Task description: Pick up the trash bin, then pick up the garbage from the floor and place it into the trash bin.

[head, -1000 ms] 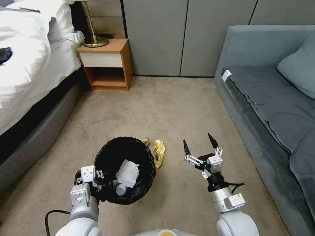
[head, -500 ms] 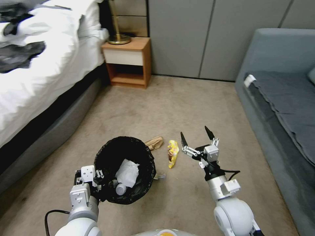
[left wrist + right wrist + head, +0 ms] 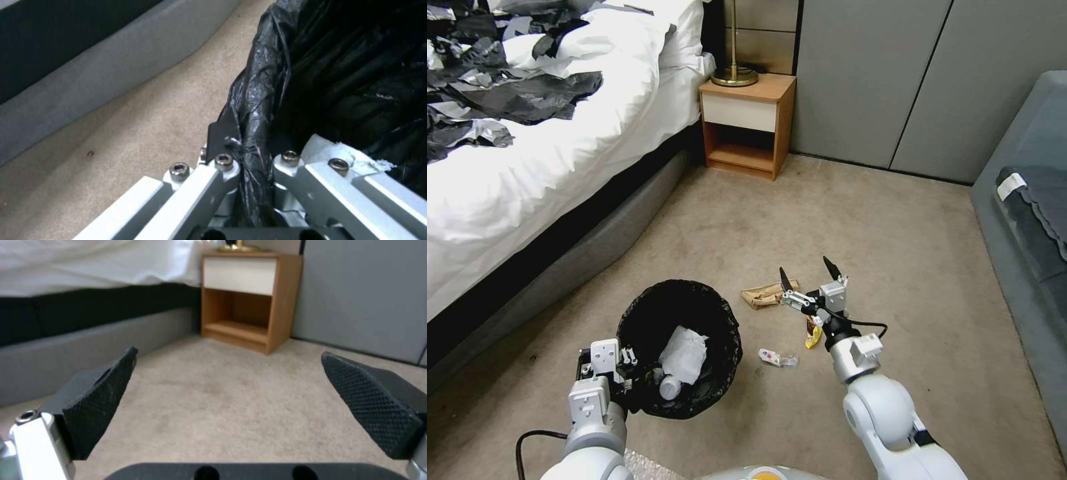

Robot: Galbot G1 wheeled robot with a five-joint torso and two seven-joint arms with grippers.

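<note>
Black-lined bin (image 3: 679,347), tissue inside, is pinched by left gripper (image 3: 249,156); right gripper (image 3: 807,280) gapes empty above wrapper (image 3: 812,333) and bag (image 3: 764,294).

Two silver-grey arms with rounded, glossy joint housings and pale boxy wrist blocks. Left gripper (image 3: 627,363): white square plate with round holes, bright aluminium linkage bars pinned by hex-socket screws, black base with two holes. Black cable looping beside the left forearm. Right gripper (image 3: 808,275): pointed black fingers (image 3: 95,406) with diamond-textured pads, silver links, thin black cable curving off the wrist. Yellow-orange marking on the torso top.
</note>
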